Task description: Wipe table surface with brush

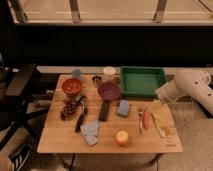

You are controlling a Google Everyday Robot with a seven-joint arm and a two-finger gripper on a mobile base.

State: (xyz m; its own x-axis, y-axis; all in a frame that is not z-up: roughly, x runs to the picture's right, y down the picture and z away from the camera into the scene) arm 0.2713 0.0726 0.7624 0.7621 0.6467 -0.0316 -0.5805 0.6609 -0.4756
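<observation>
We saw the table surface (150, 144) filling the lower middle of the frame, its tan planks crowded with things. The brush (80, 116) lay flat on the left half of it, a slim black stick running nearly top to bottom, just right of the grape bunch (69, 108) and below the red bowl (72, 86). Its lower end sat close to the grey-blue cloth (90, 132). To the right of the brush, apart from it, lay a wider flat black bar (104, 111), with a purple bowl (109, 90) above that and a blue sponge (123, 108) beside it. An orange fruit (121, 137) stood near the table's front edge. A green tray (121, 82) occupied the upper right corner of the table.

The white arm (192, 84) reached in from the right of the frame. The gripper (161, 96) hung at the table's right edge, just below the tray and above some yellow and red items (145, 120). It was well apart from the brush and held nothing that we could see. We could not tell whether the gripper was open or closed.
</observation>
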